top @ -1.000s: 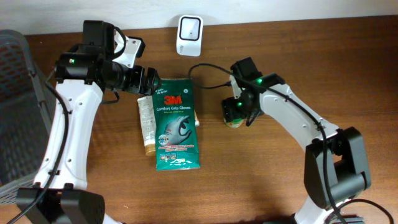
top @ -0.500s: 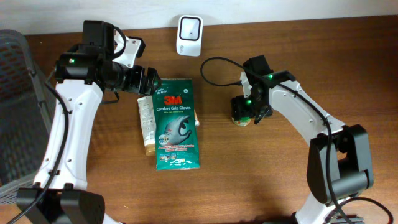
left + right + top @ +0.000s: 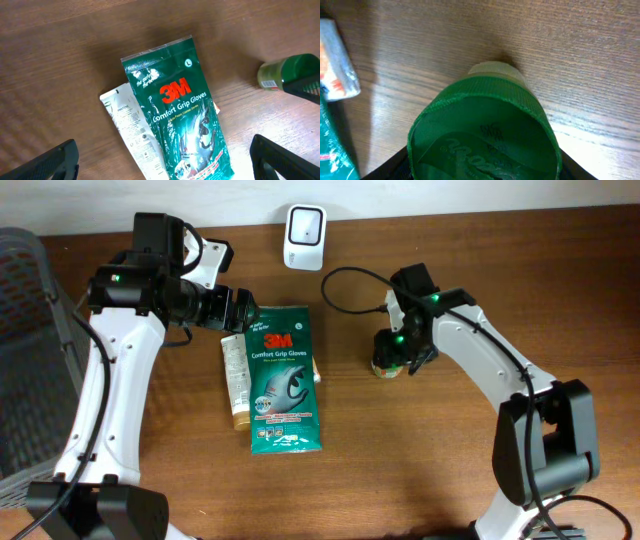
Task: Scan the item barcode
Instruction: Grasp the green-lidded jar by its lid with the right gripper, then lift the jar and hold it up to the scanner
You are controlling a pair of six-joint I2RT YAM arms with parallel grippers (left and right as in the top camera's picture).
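So, starting at the 9 o'clock edge of the overhead view, there's a grey mesh basket (image 3: 22, 320). Next over is the left pincer (image 3: 238, 308). Its fingers (image 3: 42, 162) are spread wide apart with nothing between them, and it hangs over the table (image 3: 420, 470) right at the 11 o'clock corner of the green 3M glove pack (image 3: 285, 380).

The pack lies flat, long side running 12 to 6. A white tube (image 3: 235, 380) is tucked partly under its 9 o'clock edge, and a bit of something orange and white (image 3: 337, 65) pokes out at its 3 o'clock side. I can't make out what that is.

The white scanner (image 3: 304, 237) sits up at 12 o'clock near the far edge, well apart from everything else.

The task item is the little green-capped bottle (image 3: 386, 366), standing upright at about 3 o'clock from the glove pack's top end and 5 o'clock from the scanner. The right pincer (image 3: 397, 352) is down over it. In the right wrist view the green cap (image 3: 482, 135) fills the space between the dark fingers, one on each side. Honestly I can't tell if they're squeezing it or just flanking it.
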